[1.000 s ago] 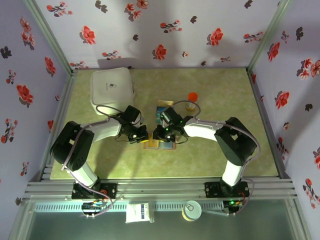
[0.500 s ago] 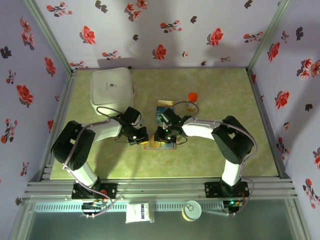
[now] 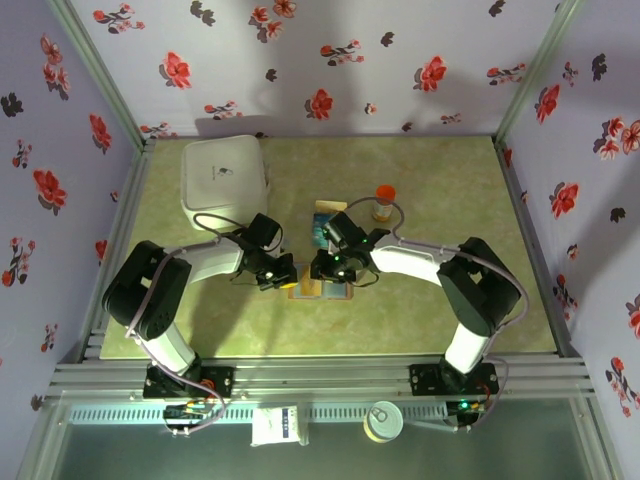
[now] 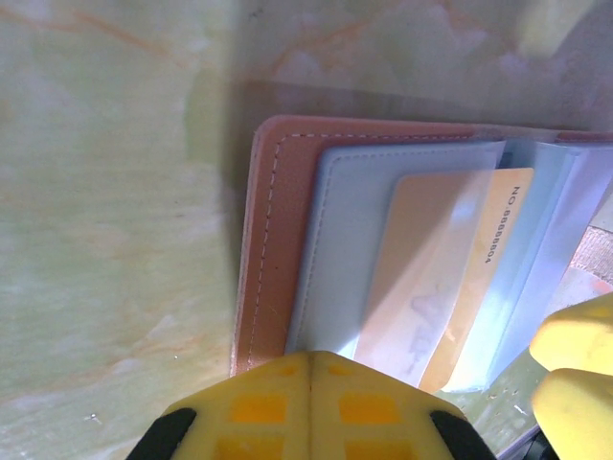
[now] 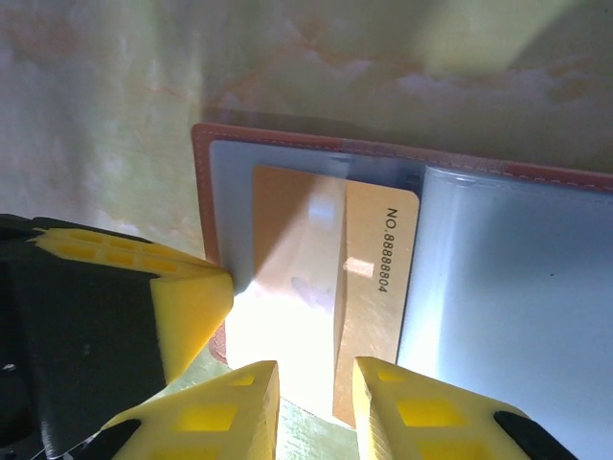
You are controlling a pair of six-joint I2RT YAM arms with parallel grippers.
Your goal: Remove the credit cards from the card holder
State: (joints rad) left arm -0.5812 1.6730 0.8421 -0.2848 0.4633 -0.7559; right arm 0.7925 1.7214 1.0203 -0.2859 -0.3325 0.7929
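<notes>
Green marbled tabletop, floral walls on 3 sides; white box back-left, orange-capped bottle mid, open room along the right side. Card holder lies open front-centre between the 2 claws. Left claw closed at its near edge; right claw jaws narrowly apart at the tan card, which sits in its sleeve.

Black-and-white arms, yellow tool fingers

Card holder: right side past view's edge, near rim behind right hand
</notes>
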